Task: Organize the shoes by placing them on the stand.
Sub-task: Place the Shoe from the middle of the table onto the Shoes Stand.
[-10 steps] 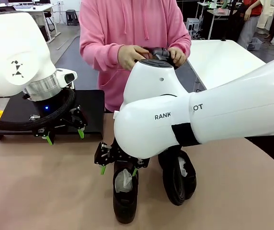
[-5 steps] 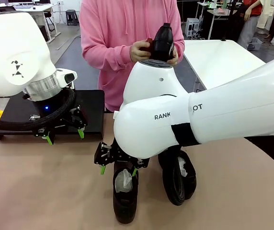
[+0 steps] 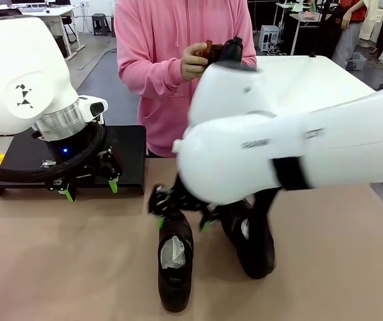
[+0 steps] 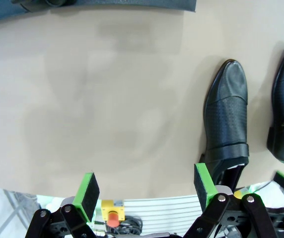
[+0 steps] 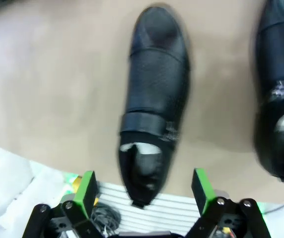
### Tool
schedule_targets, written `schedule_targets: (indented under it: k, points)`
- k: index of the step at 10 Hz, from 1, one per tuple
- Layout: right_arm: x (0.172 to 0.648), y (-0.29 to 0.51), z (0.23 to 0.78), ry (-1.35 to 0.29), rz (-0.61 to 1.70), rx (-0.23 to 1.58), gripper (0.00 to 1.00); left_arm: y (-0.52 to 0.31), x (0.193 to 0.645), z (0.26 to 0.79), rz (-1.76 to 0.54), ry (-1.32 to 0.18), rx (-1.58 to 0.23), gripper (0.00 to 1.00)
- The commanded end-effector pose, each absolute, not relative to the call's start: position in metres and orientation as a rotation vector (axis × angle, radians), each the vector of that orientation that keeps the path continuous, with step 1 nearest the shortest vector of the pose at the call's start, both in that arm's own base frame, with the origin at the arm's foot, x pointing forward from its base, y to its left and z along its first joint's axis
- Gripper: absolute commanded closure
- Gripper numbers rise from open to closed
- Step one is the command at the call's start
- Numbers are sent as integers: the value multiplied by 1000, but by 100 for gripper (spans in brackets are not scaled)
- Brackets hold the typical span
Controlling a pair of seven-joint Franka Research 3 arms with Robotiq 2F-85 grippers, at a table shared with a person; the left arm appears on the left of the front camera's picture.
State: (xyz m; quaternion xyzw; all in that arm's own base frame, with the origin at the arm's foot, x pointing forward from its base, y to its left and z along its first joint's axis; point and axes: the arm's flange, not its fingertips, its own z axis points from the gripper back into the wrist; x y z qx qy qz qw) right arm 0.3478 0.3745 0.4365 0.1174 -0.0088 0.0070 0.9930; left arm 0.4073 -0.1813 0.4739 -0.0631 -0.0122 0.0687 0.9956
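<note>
Count first: we see three glossy black leather dress shoes, one stand, two grippers and one person at the table.

The first shoe (image 3: 175, 267) lies on the tan tabletop (image 3: 57, 267) directly under the right gripper (image 3: 183, 223), with crumpled white paper in its opening. In the right wrist view its heel end sits between the two green pads (image 5: 86, 191). The jaws are spread wide on either side of it, and the blur keeps us from telling whether either pad touches the leather. The second shoe (image 3: 253, 244) lies just to the right of that gripper, close beside the first and partly behind the arm. The third shoe (image 3: 232, 50) is well beyond and above the right gripper, held up in the person's hands (image 3: 195, 60) together with a small brown object (image 3: 208, 48).

The left gripper (image 3: 90, 190) hangs over the table with its fingers wide apart and nothing between them; its wrist view shows bare tabletop between the pads. The low matte-black rectangular stand (image 3: 128, 150) sits directly behind this gripper, near the table's far edge, with its front lip just past the fingers. Its top is bare to the right of the arm. A broad stretch of open tabletop lies in front of the left gripper and between it and the first shoe.
</note>
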Motion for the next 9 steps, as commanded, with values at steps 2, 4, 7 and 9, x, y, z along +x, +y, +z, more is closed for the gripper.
schedule_targets:
  k: [2, 4, 7, 9]
  points:
    - [351, 272, 482, -131, -99, 171, 0, -181, 407, 475, 150, -23, -129, 1]
    - [359, 193, 494, -173, -349, 114, 0, -181, 407, 474, 138, -25, -126, 1]
    - [362, 103, 480, -127, -667, 54, 0, -224, 361, 467, 274, -147, -183, 1]
    - [365, 106, 484, -152, -571, 72, 0, -245, 338, 456, 277, -188, -225, 1]
